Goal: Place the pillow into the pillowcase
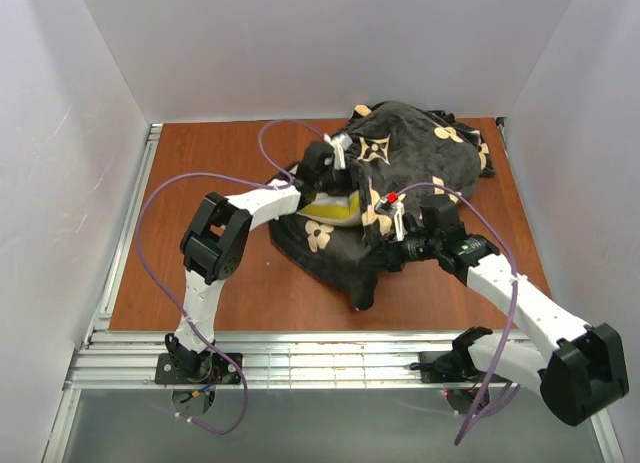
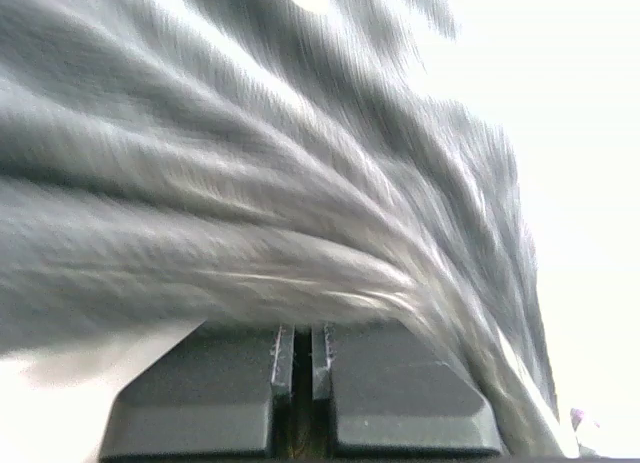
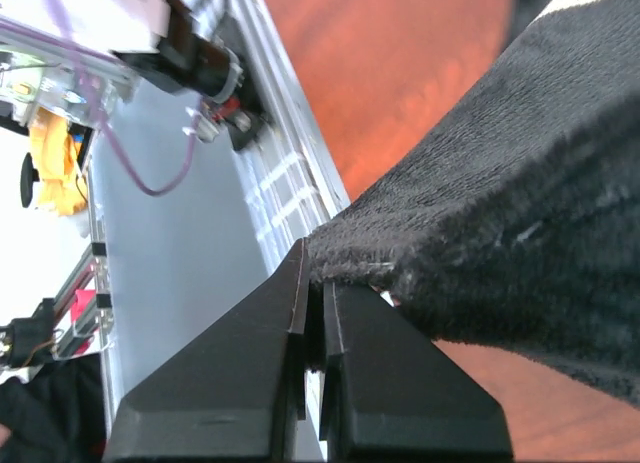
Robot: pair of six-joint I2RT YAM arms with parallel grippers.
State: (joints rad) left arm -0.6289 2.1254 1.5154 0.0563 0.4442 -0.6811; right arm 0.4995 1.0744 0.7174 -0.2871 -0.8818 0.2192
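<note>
Wood-brown table (image 1: 200,273) under everything. Black flowered pillowcase (image 1: 420,158) heaped centre to upper right of frame, mouth opening toward left. Pillow (image 1: 335,210) almost wholly inside, only a yellow-and-white sliver showing at mouth, centre frame; long axis hidden, can't call it. My left gripper (image 1: 340,151) clamped on upper lip of mouth, just above sliver. My right gripper (image 1: 397,215) pinching case edge just right of sliver. Left arm nearer exposed end. My guess: pull lips leftward over sliver. Purple cable (image 1: 160,198) loops at left, not blocking.
</note>
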